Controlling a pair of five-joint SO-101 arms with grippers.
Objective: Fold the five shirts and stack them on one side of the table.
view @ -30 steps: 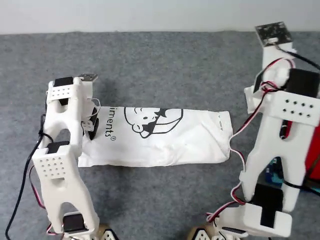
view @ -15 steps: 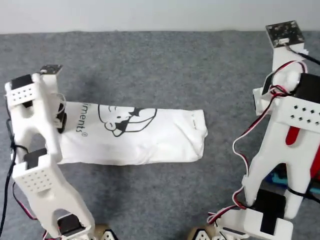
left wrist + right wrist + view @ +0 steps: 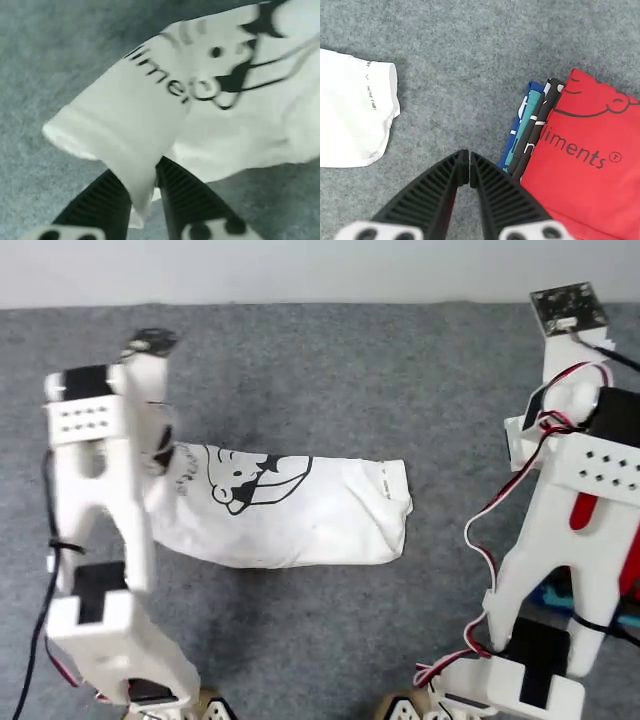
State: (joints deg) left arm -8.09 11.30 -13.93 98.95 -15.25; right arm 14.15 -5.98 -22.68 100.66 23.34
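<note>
A white shirt (image 3: 300, 508) with a black cartoon print lies folded into a long strip across the grey mat. My left gripper (image 3: 165, 454) is shut on its left end, which is lifted off the mat and curled over. In the left wrist view the cloth (image 3: 150, 115) hangs pinched between the black fingers (image 3: 117, 200). My right gripper (image 3: 469, 159) is shut on nothing and hovers over bare mat. It sits between the white shirt's far end (image 3: 355, 115) and a stack of folded shirts topped by a red one (image 3: 585, 165).
The stack's blue, teal and black layers (image 3: 530, 130) show at its edge. In the high view the red shirt (image 3: 584, 510) shows through the right arm at the table's right side. Grey mat (image 3: 330, 360) stretches behind the white shirt to a pale wall.
The left gripper dragged the white shirt to the left, then raised its end and carried it back toward the right. The right arm shifted slightly at first and has held still since.
</note>
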